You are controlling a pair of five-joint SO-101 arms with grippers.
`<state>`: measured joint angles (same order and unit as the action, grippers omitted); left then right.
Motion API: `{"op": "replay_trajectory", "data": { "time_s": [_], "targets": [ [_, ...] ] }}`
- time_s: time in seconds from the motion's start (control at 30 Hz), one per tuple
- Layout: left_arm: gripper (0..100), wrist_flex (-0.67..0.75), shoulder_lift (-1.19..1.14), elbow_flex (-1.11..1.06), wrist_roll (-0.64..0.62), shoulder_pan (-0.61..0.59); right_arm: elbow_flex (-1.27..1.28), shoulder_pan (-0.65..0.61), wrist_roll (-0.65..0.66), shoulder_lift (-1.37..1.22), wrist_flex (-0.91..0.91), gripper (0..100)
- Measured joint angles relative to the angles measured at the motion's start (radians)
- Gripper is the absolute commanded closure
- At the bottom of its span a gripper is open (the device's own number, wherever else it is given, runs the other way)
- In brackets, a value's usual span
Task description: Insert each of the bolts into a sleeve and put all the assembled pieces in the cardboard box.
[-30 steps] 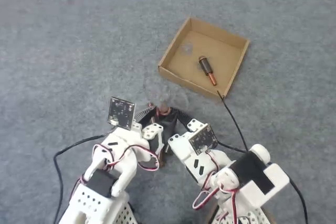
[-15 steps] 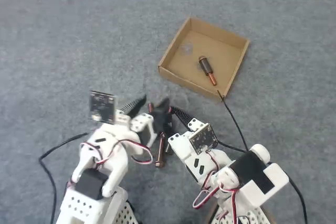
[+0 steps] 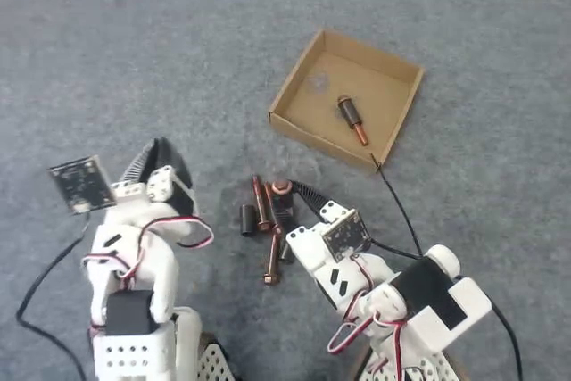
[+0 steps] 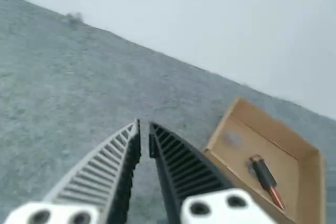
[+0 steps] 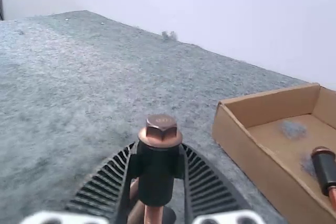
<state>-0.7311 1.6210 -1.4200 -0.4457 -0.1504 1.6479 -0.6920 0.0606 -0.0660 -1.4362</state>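
Tallying: one sleeved copper bolt (image 3: 350, 119) lay in the brown cardboard box (image 3: 310, 106) at 1 o'clock | right pincer (image 5: 156, 153) clenched on a second copper bolt in its black sleeve (image 5: 160, 129), centre | bare copper bolts (image 3: 260, 204) and a short black sleeve (image 3: 247, 219) remained loose on the grey counter (image 3: 107, 69) | left pincer (image 4: 144, 127), closed empty, had swung from centre to 9 o'clock.

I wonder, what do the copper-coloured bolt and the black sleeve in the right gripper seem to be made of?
The copper-coloured hex-head bolt looks like metal with a coppery finish, judging by its sheen. The black cylindrical sleeve around it looks like matte plastic or rubber; no shine shows.
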Motion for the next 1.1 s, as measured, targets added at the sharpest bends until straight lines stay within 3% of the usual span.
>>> {"op": "replay_trajectory", "data": {
  "time_s": [0.3,0.57,0.67,0.87,1.1],
  "targets": [
    [99,0.0,0.0,-0.146,0.005,-0.132,0.0,0.018,0.003,0.0,0.0,99.3],
    [99,0.002,0.0,-0.281,0.351,-0.221,0.003,0.038,0.032,0.0,0.0,99.3],
    [99,-0.02,0.0,-0.282,0.419,-0.249,0.006,0.044,0.069,0.0,0.0,99.3],
    [99,-0.129,0.0,-0.284,0.44,-0.258,0.009,0.078,0.087,0.0,-0.002,99.3],
    [99,-0.195,0.0,-0.284,0.44,-0.258,0.009,0.224,0.091,0.0,-0.132,99.3]
  ]
}}
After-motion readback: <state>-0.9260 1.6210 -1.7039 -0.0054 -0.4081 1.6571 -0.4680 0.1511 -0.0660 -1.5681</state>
